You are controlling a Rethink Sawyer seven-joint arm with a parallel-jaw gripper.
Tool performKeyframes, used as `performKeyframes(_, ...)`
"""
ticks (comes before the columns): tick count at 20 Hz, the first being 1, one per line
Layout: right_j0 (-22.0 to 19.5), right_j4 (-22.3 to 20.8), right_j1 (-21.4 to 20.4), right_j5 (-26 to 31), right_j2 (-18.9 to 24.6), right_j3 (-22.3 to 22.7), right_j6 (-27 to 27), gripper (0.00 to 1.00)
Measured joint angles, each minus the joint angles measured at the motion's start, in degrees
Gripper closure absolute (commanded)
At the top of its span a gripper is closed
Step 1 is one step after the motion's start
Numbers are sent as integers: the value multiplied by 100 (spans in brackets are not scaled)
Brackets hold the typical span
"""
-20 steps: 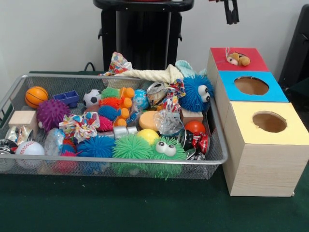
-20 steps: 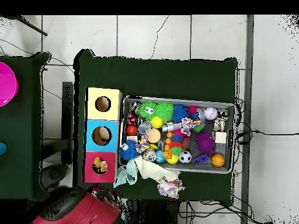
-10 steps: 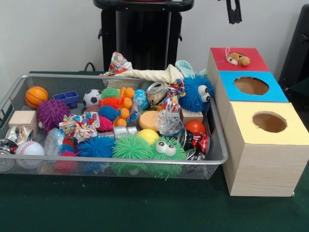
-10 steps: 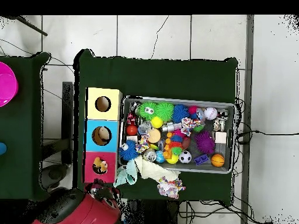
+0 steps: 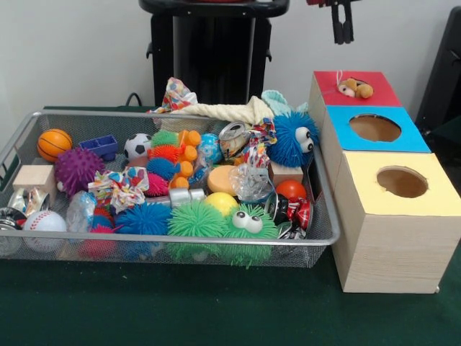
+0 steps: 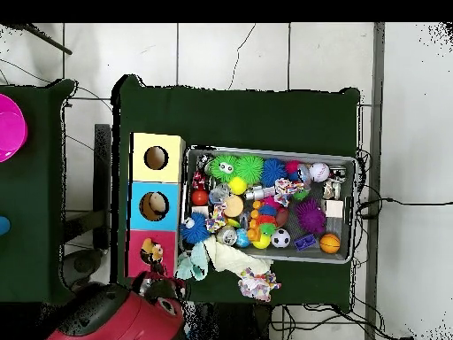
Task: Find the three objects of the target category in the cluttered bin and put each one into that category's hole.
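1. Dark green cloth covers the desk (image 5: 216, 317), with a pale wall behind; a wire bin (image 5: 180, 241) full of toys sits beside a row of three boxes with holes in their tops — red (image 5: 356, 88), blue (image 5: 374, 128) and yellow (image 5: 402, 184).

2. From my seat, the end effector (image 5: 342, 21) hangs high above the red box, its two dark fingers close together and nothing visible between them. Whether they are fully closed I cannot tell.

3. A small brown stuffed animal (image 5: 354, 88) lies at the red box's hole, seemingly only partly in. I judge soft toys may be the target category, though nothing confirms it.

4. In the bin I can see a blue fuzzy creature with eyes (image 5: 294, 138), a green fuzzy creature with eyes (image 5: 230, 225), a purple spiky ball (image 5: 75, 169), a small basketball (image 5: 54, 144), a soccer ball (image 5: 137, 145) and a baseball (image 5: 45, 221).

5. Risks, as I judge them:
   - The stuffed animal may stay wedged on the hole and block later drops.
   - Toys are packed touching each other — a grasp could snag a neighbour or drag the knotted rope (image 5: 216, 110) draped over the bin's far rim.
   - Round or spiky toys could slip from a pinch.

6. Writing: I can read no brand, label or text anywhere.
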Motion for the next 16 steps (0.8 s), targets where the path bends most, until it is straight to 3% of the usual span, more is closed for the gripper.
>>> performKeyframes(11, -120, -46, -42, 1522, 787, -63, 0, 100)
performKeyframes(16, -196, -107, -17, 1852, 1032, -108, 0, 100)
